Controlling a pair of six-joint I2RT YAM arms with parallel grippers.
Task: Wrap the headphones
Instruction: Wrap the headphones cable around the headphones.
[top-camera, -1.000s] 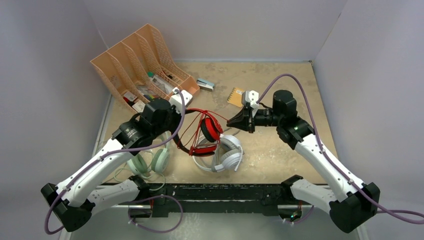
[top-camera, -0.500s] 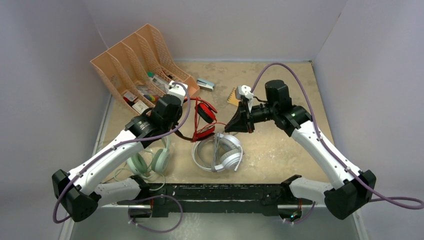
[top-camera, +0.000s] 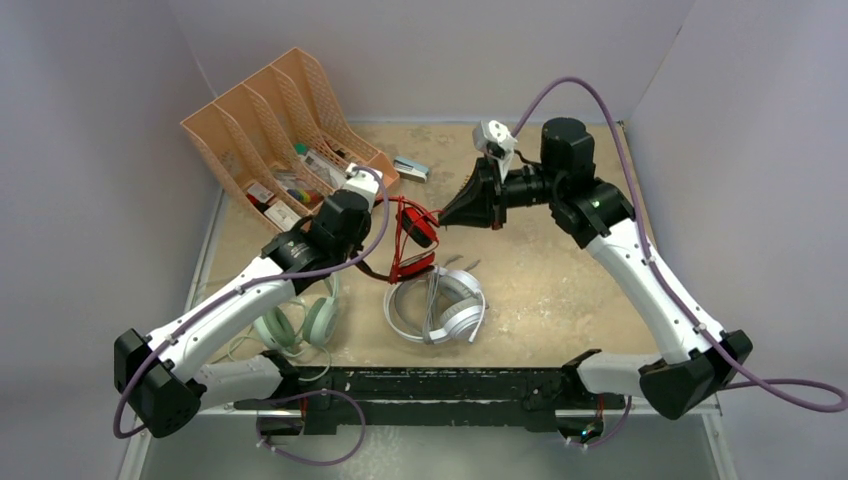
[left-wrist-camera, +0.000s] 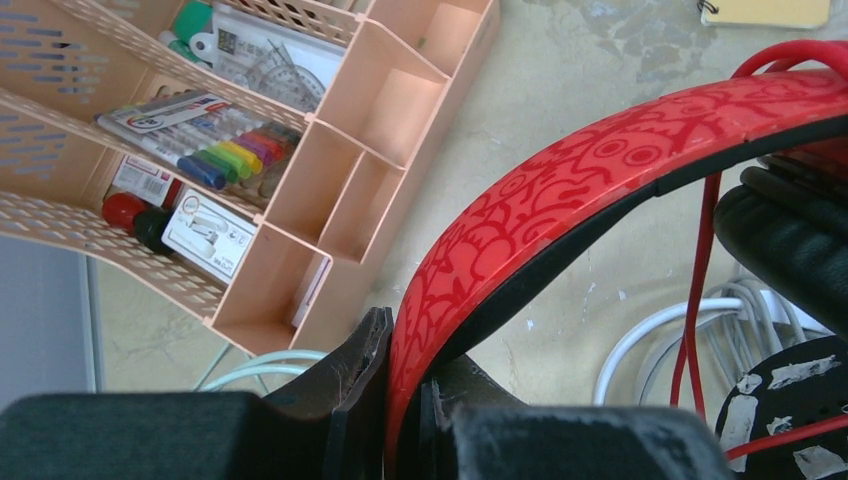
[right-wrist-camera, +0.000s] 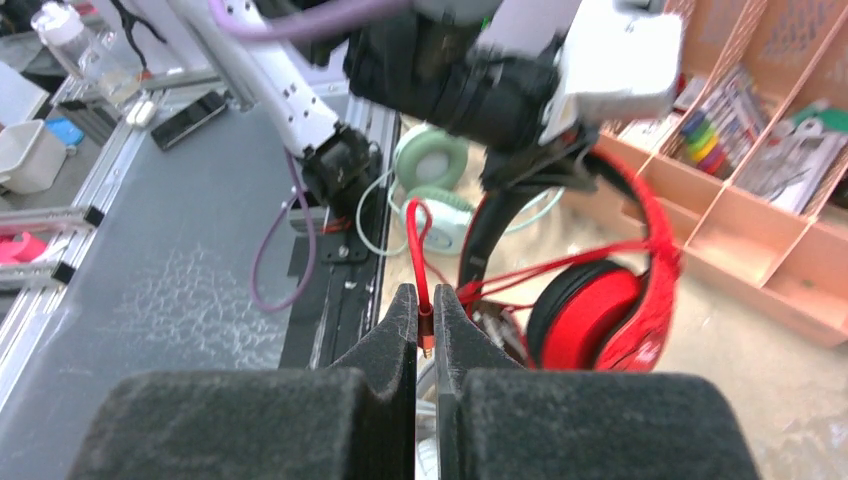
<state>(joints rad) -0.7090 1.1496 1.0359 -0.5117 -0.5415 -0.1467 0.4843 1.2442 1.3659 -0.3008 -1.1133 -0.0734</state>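
The red and black headphones (top-camera: 412, 236) hang above the table between my two grippers. My left gripper (left-wrist-camera: 405, 340) is shut on the patterned red headband (left-wrist-camera: 600, 190). My right gripper (right-wrist-camera: 425, 300) is shut on the plug end of the red cord (right-wrist-camera: 418, 240), which runs in loose strands across the red ear cup (right-wrist-camera: 600, 315). From above, the right gripper (top-camera: 446, 214) sits just right of the red headset, the left gripper (top-camera: 384, 212) just left of it. The white headphones (top-camera: 440, 305) with grey cord lie flat below them. The mint-green headphones (top-camera: 300, 322) lie under the left arm.
A peach desk organizer (top-camera: 280, 130) holding markers and stationery stands at the back left, close to the left gripper. A small stapler (top-camera: 410, 168) lies beside it. A yellow notebook (left-wrist-camera: 765, 10) lies behind the headsets. Grey walls enclose the table.
Both grippers have carried the red headphones only slightly toward the back of the table. The right gripper rose and drew the cord end up and away; the left gripper shifted back.
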